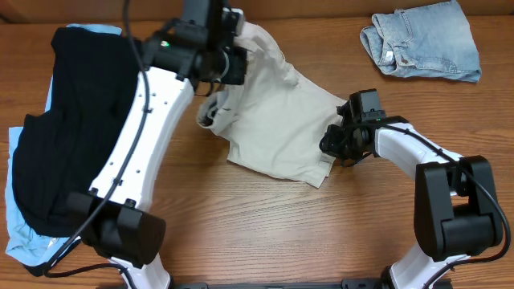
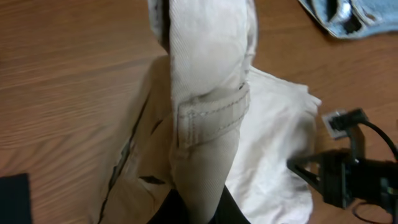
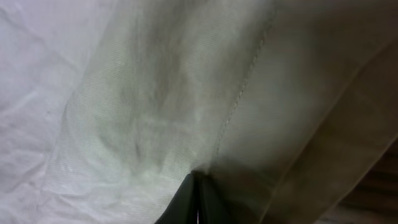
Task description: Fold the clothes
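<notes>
The pale beige khaki shorts (image 1: 277,120) lie fairly smooth in the middle of the table, their left end lifted. My left gripper (image 1: 233,60) is shut on their waistband at the far left corner; the left wrist view shows the waistband with a belt loop (image 2: 211,112) hanging from the jaws (image 2: 198,208). My right gripper (image 1: 336,143) is shut on the shorts' right edge; the fabric (image 3: 186,93) fills the right wrist view, pinched between the fingertips (image 3: 198,199). A black garment (image 1: 68,128) lies at the left over a pale-blue one (image 1: 24,241). Faded denim shorts (image 1: 426,40) lie at the far right.
The bare wooden table (image 1: 305,233) runs along the front and between the beige shorts and the denim shorts. My right arm (image 2: 354,174) shows in the left wrist view beside the beige fabric.
</notes>
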{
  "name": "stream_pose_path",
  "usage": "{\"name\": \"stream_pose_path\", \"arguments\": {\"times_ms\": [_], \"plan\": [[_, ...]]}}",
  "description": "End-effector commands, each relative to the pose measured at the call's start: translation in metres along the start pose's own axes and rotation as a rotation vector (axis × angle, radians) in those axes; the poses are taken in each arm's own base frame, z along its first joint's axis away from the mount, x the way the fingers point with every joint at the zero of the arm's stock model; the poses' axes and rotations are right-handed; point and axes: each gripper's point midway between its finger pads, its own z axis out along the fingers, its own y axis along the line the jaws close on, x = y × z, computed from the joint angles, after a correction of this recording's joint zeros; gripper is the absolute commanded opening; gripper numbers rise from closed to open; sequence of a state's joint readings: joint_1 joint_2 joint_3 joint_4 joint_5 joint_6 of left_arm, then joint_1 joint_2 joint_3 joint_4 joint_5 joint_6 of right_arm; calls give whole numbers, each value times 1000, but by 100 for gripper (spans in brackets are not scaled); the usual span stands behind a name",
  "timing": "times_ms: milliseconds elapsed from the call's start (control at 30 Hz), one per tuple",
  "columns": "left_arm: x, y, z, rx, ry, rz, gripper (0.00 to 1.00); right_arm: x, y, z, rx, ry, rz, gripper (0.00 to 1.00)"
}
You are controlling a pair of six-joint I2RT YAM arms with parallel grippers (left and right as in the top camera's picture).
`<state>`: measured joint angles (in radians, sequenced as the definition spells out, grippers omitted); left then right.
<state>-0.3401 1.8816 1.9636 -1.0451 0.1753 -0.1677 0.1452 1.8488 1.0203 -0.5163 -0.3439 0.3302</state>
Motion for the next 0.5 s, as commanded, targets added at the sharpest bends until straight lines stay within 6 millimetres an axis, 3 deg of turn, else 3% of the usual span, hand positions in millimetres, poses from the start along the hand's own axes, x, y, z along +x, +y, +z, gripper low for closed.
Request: {"name": "stream_pose_path", "arguments": {"times_ms": [0, 167, 300, 400, 467], "plan": [[-8, -23, 5, 26, -24, 0, 4, 4, -3, 4, 3, 14, 17, 4], [4, -52, 36, 73, 28, 24, 4, 6, -4, 4, 8, 25, 21, 4], [26, -78, 67, 109, 108, 51, 4, 1, 3, -1, -38, 14, 29, 4], [41, -95, 85, 120, 149, 76, 4, -18, 7, -28, -51, -43, 42, 4], [47, -108, 92, 133, 157, 100, 4, -33, 10, -59, -65, -104, 53, 4]]}}
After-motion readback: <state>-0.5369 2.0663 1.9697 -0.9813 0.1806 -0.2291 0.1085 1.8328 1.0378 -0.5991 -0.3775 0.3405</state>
